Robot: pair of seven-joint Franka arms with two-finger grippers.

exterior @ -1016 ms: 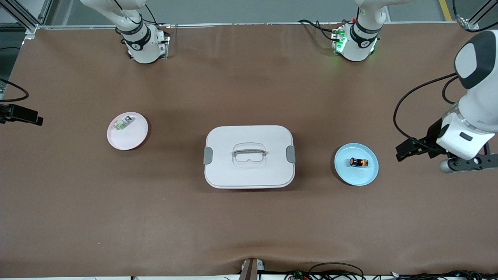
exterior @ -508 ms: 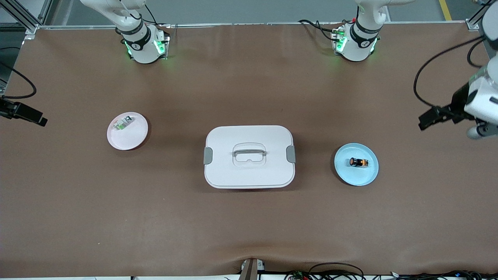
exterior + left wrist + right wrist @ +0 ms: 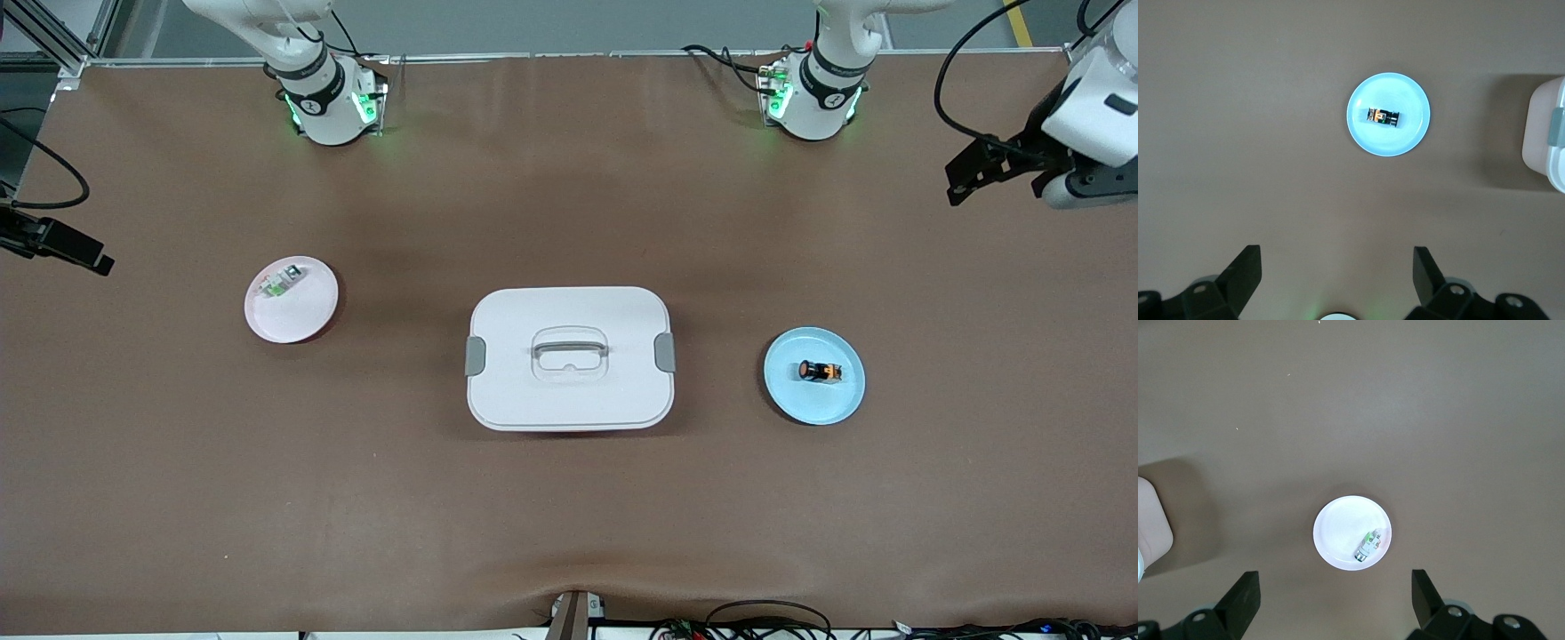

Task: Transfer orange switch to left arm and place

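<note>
The left arm's black two-finger gripper (image 3: 1335, 273) hangs high over the brown table (image 3: 569, 516) at that arm's end, fingers spread wide and holding nothing. The right arm's black gripper (image 3: 1331, 597) hangs over its own end of the table, likewise parted and empty. The tiny black-bodied, orange-capped switch (image 3: 819, 371) lies on its side on a round pale-blue plate (image 3: 836, 404). The large white rounded plastic box (image 3: 569, 400) sits mid-table, between that plate and a round pink plate (image 3: 298, 324) bearing a small green-and-white component (image 3: 281, 283).
</note>
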